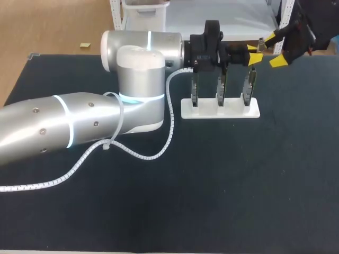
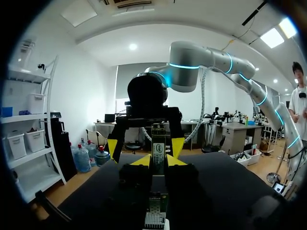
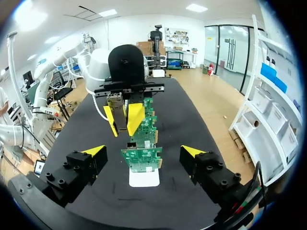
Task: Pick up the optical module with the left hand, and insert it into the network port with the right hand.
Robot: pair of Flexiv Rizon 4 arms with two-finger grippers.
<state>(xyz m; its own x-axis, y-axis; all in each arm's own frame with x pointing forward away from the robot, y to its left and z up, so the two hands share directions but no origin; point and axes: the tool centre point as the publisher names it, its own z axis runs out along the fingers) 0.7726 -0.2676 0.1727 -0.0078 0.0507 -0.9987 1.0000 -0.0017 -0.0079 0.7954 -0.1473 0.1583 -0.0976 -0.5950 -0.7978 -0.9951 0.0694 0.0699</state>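
near the boards [image 3: 141, 158], left claw [image 3: 123, 121] clamps the optical module [image 3: 117, 106].

Left gripper [image 1: 254, 55] clamped; right gripper [image 1: 273, 49] spread wide, facing it.

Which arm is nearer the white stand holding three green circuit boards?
Left. The left arm has its jaws above the white stand, over its rightmost board; the right arm is past its right end.
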